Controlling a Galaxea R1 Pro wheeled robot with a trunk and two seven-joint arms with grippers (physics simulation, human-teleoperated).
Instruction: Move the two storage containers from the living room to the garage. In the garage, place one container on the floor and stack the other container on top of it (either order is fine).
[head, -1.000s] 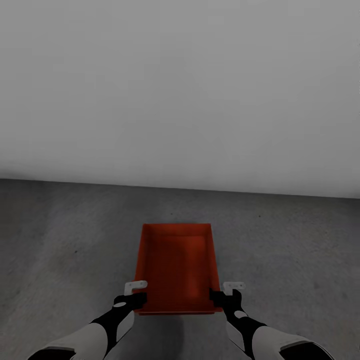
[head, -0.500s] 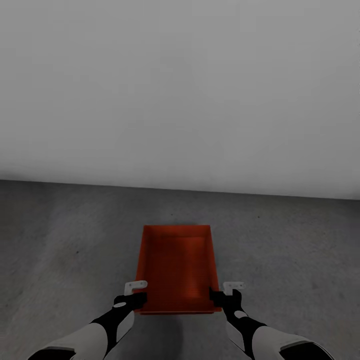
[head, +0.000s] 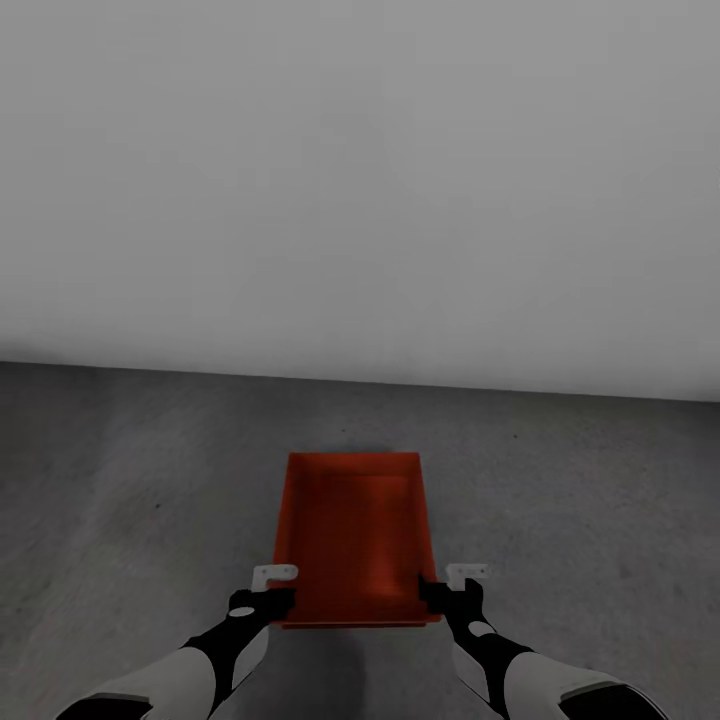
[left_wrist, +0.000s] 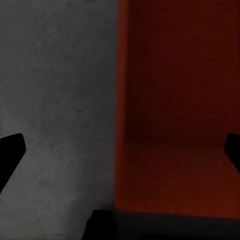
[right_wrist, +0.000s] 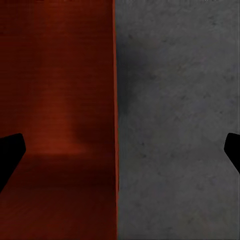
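Observation:
One orange-red storage container (head: 355, 530) sits low on the dark grey garage floor (head: 130, 480), its open top facing up and its long side pointing at the wall. My left gripper (head: 275, 588) straddles the near left side wall of the container (left_wrist: 175, 100), one finger inside and one outside. On the other side, my right gripper (head: 450, 583) straddles the near right wall of the container (right_wrist: 55, 100) the same way. Both wrist views show the fingertips spread far apart, clear of the thin wall. I see one container here.
A plain white wall (head: 360, 180) rises a short way beyond the container's far end. Bare grey floor (right_wrist: 175, 125) spreads to both sides of the bin.
The container has sunk slightly and looks a little smaller, its near edge drawn in between the grippers. The left gripper has dipped a touch; the camera has risen slightly.

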